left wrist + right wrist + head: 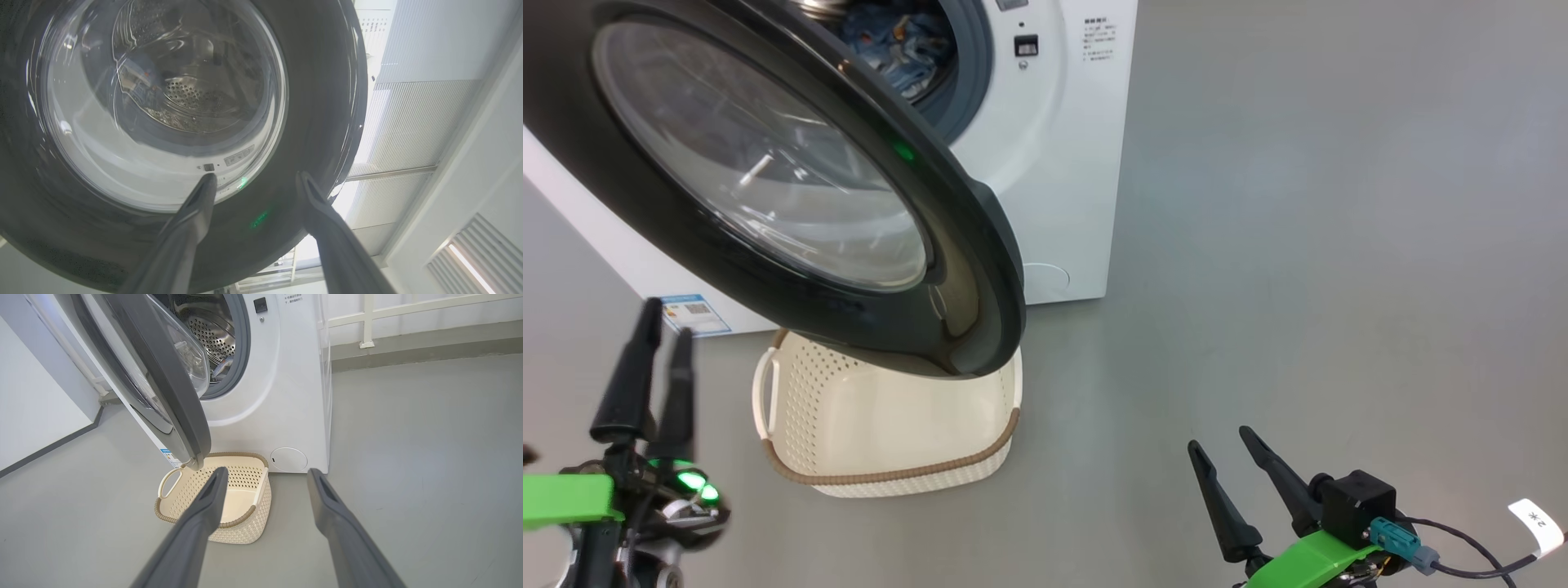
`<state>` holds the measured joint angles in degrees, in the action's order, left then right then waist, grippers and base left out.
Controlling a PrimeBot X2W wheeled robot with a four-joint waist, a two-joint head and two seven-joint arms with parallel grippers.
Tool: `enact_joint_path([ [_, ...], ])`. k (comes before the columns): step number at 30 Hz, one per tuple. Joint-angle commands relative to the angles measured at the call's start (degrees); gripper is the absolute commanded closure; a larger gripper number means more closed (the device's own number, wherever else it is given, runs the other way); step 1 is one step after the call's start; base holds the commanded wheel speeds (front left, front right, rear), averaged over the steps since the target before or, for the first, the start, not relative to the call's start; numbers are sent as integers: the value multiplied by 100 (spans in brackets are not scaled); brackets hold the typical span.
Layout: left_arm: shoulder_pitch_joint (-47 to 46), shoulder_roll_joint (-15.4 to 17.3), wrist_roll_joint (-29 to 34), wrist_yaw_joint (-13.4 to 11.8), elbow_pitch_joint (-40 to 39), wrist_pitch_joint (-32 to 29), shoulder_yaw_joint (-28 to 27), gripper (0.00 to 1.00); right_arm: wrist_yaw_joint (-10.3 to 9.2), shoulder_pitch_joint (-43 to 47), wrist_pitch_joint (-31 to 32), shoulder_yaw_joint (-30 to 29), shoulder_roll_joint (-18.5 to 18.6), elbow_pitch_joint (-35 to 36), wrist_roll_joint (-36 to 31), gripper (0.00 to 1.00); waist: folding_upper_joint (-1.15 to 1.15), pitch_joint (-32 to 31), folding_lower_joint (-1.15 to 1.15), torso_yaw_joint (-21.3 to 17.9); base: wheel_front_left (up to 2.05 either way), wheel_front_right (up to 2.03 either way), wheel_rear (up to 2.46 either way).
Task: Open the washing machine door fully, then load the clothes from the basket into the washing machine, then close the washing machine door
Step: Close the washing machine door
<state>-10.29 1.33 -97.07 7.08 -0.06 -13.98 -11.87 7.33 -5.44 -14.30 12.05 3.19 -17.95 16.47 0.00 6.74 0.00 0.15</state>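
Ahead of the left gripper (pixel 667 320), the washing machine door (pixel 768 188) runs off the top and left edges and covers most of the opening of the washing machine (pixel 1062 163) and the far side of the basket (pixel 898 476). Farther ahead of it, the clothes (pixel 900 49) show only in part, cut by the top edge. Just beside its fingertips, the print on the blue label (pixel 696 315) is too small to read. The base of the right gripper (pixel 1219 438) is cut by the bottom edge.
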Motion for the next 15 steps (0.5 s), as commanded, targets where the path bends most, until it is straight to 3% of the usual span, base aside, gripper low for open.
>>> enact_joint_path([
  [1,-9,154,448,40,-330,212,-176,0,16,-5,-70,111,-32,165,-40,0,0,-62,0,40,0,0,0],
  [5,162,317,1701,40,-660,1117,49,0,16,10,-70,87,-32,237,-90,0,0,-88,0,44,0,0,0],
  [10,517,1046,3336,41,-536,2669,992,0,16,27,-70,72,-32,323,-102,0,0,-102,0,26,0,0,0],
  [12,614,1331,4054,41,-316,2859,1325,0,16,40,-70,64,-32,349,-124,0,0,-115,0,18,0,0,0],
  [15,679,1338,5025,41,-95,2892,1366,0,16,72,-70,37,-32,400,-156,0,0,-147,0,10,0,0,0],
])
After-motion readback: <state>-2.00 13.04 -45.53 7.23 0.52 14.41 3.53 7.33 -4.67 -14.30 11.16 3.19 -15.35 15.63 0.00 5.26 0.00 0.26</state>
